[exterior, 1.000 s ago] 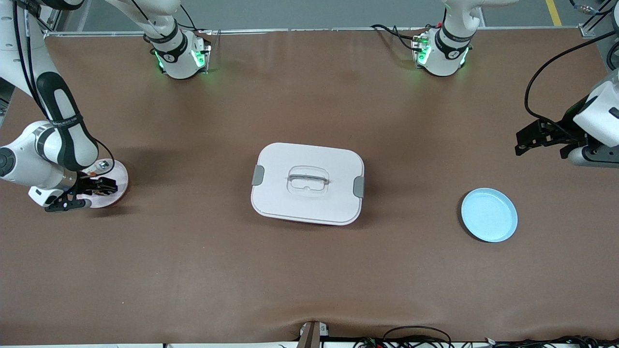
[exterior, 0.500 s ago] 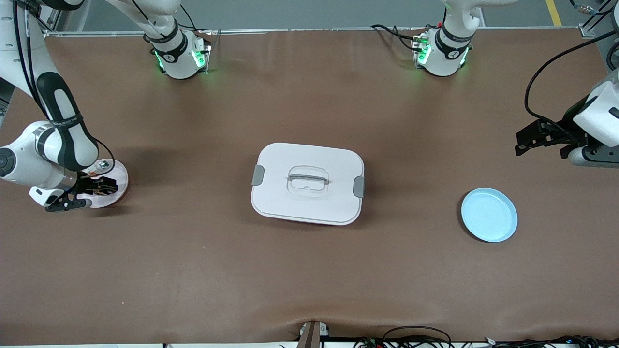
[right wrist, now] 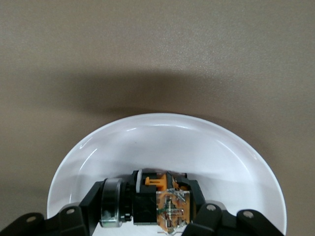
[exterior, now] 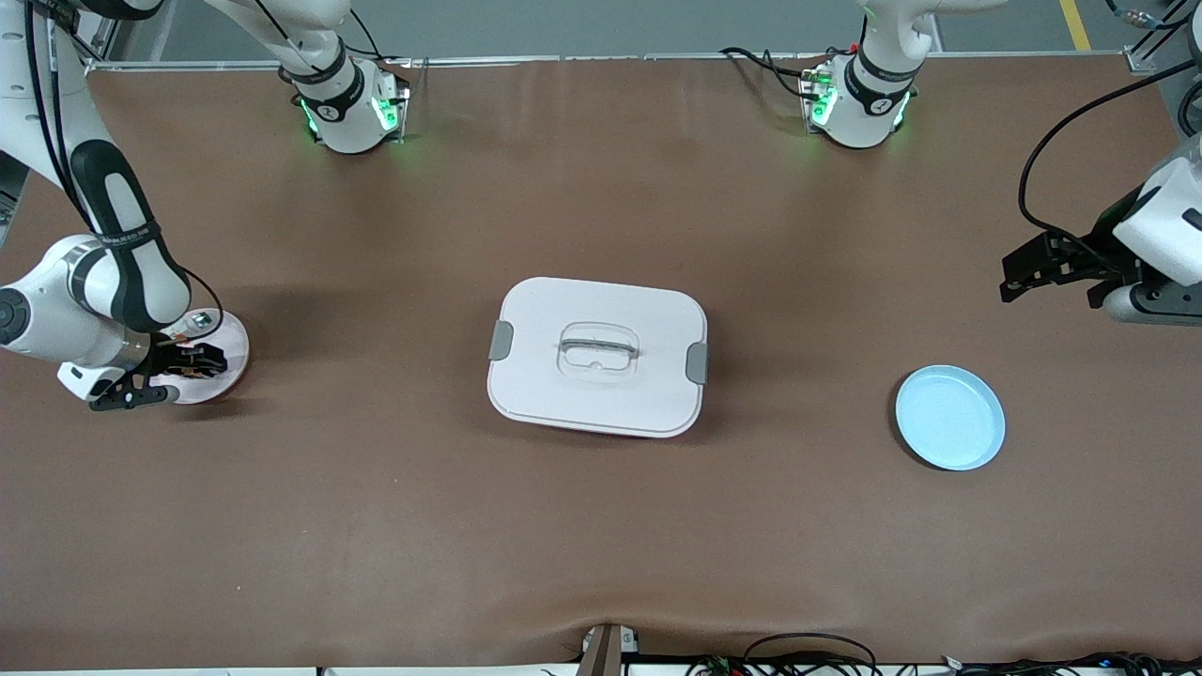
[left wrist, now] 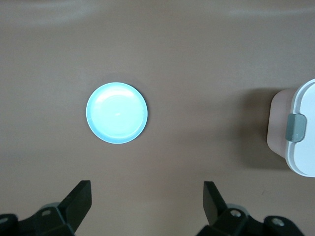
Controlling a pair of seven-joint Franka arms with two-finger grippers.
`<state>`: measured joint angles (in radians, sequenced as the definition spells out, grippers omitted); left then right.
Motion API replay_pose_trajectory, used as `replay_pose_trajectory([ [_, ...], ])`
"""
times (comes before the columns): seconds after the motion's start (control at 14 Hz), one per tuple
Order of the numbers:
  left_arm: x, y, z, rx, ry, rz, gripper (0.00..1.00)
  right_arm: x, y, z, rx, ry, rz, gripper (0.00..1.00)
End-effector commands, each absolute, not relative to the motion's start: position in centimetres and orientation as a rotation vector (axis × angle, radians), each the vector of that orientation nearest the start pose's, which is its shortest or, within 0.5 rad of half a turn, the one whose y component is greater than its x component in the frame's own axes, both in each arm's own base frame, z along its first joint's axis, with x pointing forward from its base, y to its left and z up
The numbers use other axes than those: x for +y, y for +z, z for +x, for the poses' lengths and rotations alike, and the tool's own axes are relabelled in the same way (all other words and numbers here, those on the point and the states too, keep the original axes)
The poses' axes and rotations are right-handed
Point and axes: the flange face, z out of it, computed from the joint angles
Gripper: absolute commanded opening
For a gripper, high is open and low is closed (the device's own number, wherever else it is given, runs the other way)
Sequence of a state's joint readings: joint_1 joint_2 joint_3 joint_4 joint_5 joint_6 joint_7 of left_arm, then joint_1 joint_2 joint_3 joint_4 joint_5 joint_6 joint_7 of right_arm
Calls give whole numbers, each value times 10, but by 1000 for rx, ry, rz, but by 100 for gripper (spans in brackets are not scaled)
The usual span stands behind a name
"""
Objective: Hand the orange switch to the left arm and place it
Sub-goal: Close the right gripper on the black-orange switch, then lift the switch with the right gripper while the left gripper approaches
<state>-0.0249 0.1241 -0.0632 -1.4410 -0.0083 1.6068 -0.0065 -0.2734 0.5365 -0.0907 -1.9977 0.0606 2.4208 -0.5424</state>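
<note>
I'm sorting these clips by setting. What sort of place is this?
Probably a robotics lab or test cell, not a home: two white arms are bolted along the edge of a table with a brown cover, cables trail at its edges, and the props are sparse: a white box and a blue plate.

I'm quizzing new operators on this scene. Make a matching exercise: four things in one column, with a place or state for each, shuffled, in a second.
1. orange switch
2. box
3. blue plate
4. left gripper

A. open, in the air
B. mid-table, lid on
C. bare, toward the left arm's end
D. between the right gripper's fingers, at the white plate

Pairs: 1-D, 2-B, 3-C, 4-A
</note>
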Motion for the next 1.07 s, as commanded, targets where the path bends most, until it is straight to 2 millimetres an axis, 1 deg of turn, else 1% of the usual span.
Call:
replay_pose_trajectory([
  [0.0,-52,624,590,140,-67,-3161,100,-213,181,560,-208,180,-3068,0],
  [0.07,-52,626,590,145,-71,-3165,100,-212,184,561,-206,202,-3058,0],
  [0.14,-53,632,590,145,-93,-3176,100,-210,189,564,-200,226,-3048,0],
  [0.29,-61,644,589,150,-127,-3236,100,-212,207,576,-197,263,-3029,0],
  [0.5,-72,649,588,165,-139,-3321,100,-214,230,588,-195,299,-3010,0],
  [0.57,-74,649,588,165,-141,-3356,100,-211,237,592,-183,308,-3008,0],
  [0.71,-78,652,589,151,-146,-3460,100,-202,244,594,-156,338,-3001,0],
  [0.79,-79,652,590,138,-140,-3519,100,-197,253,595,-141,341,-3002,0],
  [1.0,-89,648,595,135,-141,-3604,100,-177,271,596,-80,378,-3000,0],
])
